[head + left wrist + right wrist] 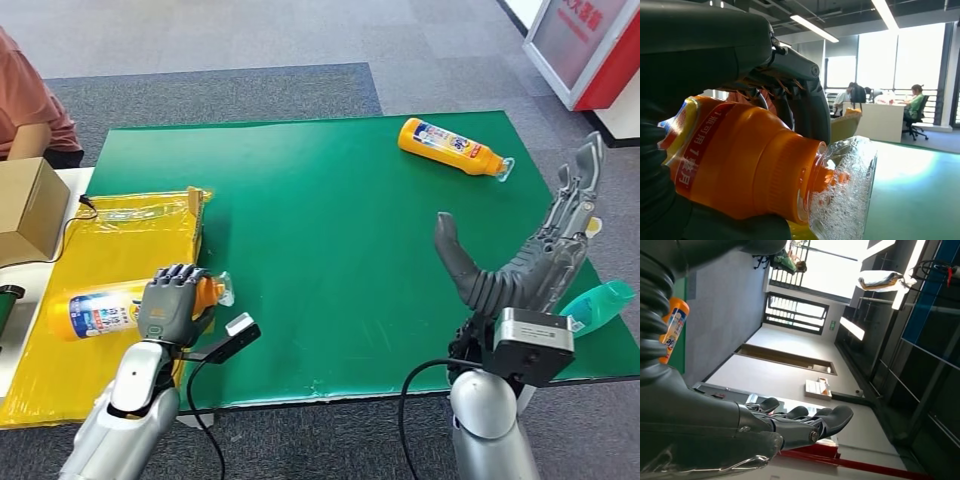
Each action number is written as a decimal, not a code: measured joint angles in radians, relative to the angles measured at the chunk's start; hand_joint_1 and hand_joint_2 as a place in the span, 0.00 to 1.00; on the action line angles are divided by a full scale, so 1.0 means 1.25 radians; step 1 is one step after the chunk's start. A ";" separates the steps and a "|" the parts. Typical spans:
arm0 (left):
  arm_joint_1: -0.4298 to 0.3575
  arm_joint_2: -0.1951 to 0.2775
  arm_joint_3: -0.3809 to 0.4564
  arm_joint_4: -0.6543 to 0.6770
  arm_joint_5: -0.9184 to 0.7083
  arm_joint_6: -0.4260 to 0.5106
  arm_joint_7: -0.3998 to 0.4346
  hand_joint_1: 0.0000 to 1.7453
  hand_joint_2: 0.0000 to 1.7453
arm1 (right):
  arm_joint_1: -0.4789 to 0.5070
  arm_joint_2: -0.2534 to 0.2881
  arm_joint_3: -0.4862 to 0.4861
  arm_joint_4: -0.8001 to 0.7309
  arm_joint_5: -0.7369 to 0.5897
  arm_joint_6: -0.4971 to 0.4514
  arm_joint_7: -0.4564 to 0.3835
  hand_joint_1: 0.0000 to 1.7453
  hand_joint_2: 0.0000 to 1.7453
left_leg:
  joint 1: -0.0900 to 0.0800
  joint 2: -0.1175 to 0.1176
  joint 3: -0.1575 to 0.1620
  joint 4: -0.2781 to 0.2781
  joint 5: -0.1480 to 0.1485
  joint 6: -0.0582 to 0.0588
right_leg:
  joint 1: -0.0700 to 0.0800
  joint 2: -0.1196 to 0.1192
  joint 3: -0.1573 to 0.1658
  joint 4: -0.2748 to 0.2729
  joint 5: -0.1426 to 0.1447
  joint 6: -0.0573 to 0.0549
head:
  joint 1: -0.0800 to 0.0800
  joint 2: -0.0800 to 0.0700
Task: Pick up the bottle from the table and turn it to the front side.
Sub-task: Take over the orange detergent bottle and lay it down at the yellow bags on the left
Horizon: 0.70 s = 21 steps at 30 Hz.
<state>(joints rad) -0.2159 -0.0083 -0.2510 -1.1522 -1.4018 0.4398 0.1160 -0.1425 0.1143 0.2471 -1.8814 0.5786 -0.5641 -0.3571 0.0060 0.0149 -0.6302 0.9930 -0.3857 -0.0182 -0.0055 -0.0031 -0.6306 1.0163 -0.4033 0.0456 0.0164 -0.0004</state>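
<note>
At lower left of the head view, the left hand (175, 300) wraps its fingers over the neck end of an orange bottle (98, 312), which lies on its side on a yellow plastic sheet (90, 260), its clear cap (225, 289) pointing toward the frame's centre. The left wrist view shows that grip close up: dark fingers (806, 95) curl over the bottle's (738, 160) orange shoulder, and the clear cap (843, 190) is full of foam. A small white-faced device (240, 326) on a dark bracket juts out just beside the wrist, over the near edge of the green mat (317, 250).

At lower right, the right hand (528, 255) is spread wide and holds nothing, thumb pointing toward upper left, fingers reaching toward the upper right corner. The right wrist view shows its fingers (817, 421) stretched out with air between them. A teal bottle (600, 303) lies just beside it at the mat's right edge, partly hidden by the hand. A second orange bottle (450, 146) lies on its side at upper right of the mat, well apart from both hands.

A broad stretch of green mat separates the two hands. A cardboard box (30, 210) sits at far left, with a person's sleeve (30, 100) in the upper left corner. Grey carpet (226, 40) surrounds the table.
</note>
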 joint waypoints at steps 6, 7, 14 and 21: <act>-0.054 0.008 0.010 0.117 -0.013 0.039 -0.006 1.00 1.00 | -0.012 -0.005 0.014 -0.003 -0.006 -0.005 -0.005 0.00 1.00 | 0.000 0.000 0.000 0.000 0.000 0.000 | 0.000 0.000 0.000 0.000 0.000 0.000 | 0.000 0.000; -0.062 0.008 0.011 0.132 -0.012 0.044 -0.010 1.00 1.00 | -0.013 -0.006 0.018 -0.004 -0.007 -0.006 -0.005 0.00 1.00 | 0.000 0.000 0.000 0.000 0.000 0.000 | 0.000 0.000 0.000 0.000 0.000 0.000 | 0.000 0.000; -0.094 0.007 0.011 0.187 0.003 0.054 -0.054 0.25 1.00 | -0.025 -0.009 0.037 -0.005 -0.011 -0.009 -0.005 0.00 1.00 | 0.000 0.000 0.000 0.000 0.000 0.000 | 0.000 0.000 0.000 0.000 0.000 0.000 | 0.000 0.000; -0.099 0.007 0.011 0.203 0.036 0.065 -0.086 0.00 1.00 | -0.026 -0.014 0.047 -0.005 -0.012 -0.012 -0.006 0.00 1.00 | 0.000 0.000 0.000 0.000 0.000 0.000 | 0.000 0.000 0.000 0.000 0.000 0.000 | 0.000 0.000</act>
<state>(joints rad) -0.3399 0.0002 -0.2376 -0.8986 -1.3565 0.5207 0.0079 -0.1747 0.0963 0.3056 -1.8883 0.5631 -0.5789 -0.3643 0.0060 0.0148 -0.6302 0.9930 -0.3856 -0.0184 -0.0055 -0.0032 -0.6306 1.0165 -0.4033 0.0457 0.0164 -0.0004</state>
